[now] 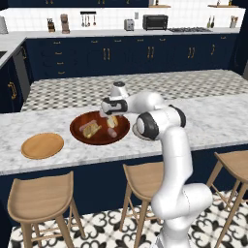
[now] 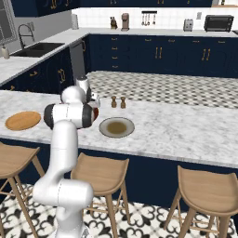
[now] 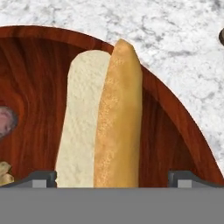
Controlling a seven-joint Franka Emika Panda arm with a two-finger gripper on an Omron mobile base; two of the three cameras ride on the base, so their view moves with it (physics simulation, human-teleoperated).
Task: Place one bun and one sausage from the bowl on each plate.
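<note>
The dark red-brown bowl (image 1: 78, 127) sits on the marble counter. In it lie one bun (image 1: 91, 129) at the left, a second bun (image 1: 113, 121) under my hand, and a pinkish sausage (image 1: 112, 132). My gripper (image 1: 108, 116) hangs low over that second bun, open. In the hand view the split bun (image 3: 103, 127) lies lengthwise between my wide-apart fingertips (image 3: 41, 178), and a sausage end (image 3: 6, 121) shows at the left on the bowl (image 3: 35, 87). The wooden plate (image 1: 42, 145) lies bare to the left, and the grey-rimmed plate (image 2: 116, 127) lies bare to the right.
Two small shakers (image 2: 118, 102) stand on the counter behind the grey plate. Wooden stools (image 1: 41, 196) line the counter's near side. Bare marble stretches right of the grey plate. The bowl's rim (image 2: 95, 113) peeks out behind my arm in the right base view.
</note>
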